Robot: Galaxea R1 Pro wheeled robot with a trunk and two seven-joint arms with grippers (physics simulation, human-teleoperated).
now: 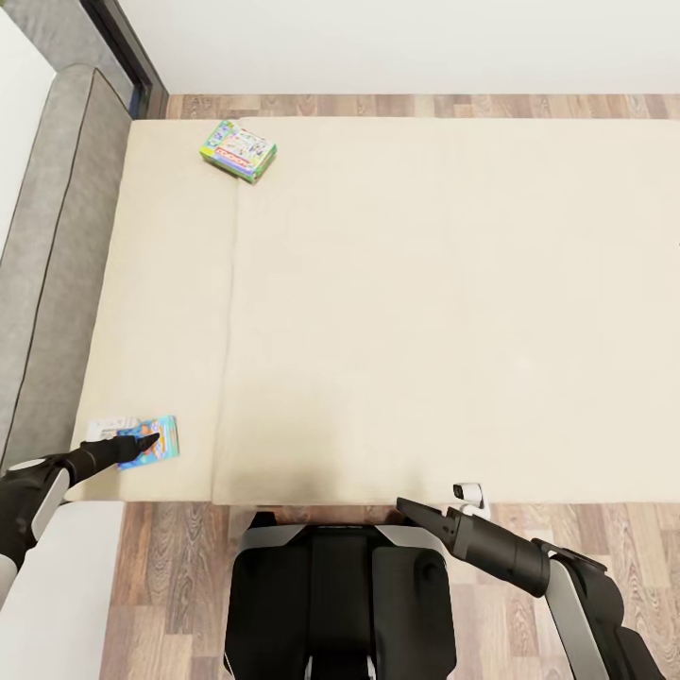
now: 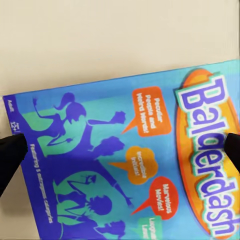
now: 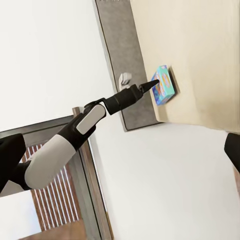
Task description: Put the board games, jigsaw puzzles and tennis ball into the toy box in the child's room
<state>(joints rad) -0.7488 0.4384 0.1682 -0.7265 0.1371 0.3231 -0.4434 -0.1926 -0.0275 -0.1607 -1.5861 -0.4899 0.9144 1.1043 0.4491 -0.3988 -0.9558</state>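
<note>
- The left gripper [image 1: 151, 440] reaches over the near left corner of the bed [image 1: 425, 302], its dark fingers [image 2: 11, 152] spread wide; in the left wrist view one fingertip sits at the left edge of the blue board game [image 2: 125, 165] and the other over the title on its cover, and whether they touch the box cannot be told.
- That blue board game [image 1: 151, 442] lies flat on the beige mattress close to the bed's near edge, its cover printed with purple cartoon figures, orange speech bubbles and the title "Balderdash".
- In the right wrist view the left arm [image 3: 75, 135] stretches out to the same box [image 3: 164, 85] at the mattress corner.
- The right gripper [image 1: 420, 513] hangs off the bed, above the wooden floor [image 1: 170, 557] by the bed's near edge, well apart from both games; its fingers look close together in the head view, but their state cannot be told for sure.
- A second board game [image 1: 238, 150], green and white with a red band, lies flat near the far left corner of the mattress, well apart from the blue one.
- The grey headboard [image 1: 57, 255] runs along the bed's left side.
- Bare mattress lies between the two games.
</note>
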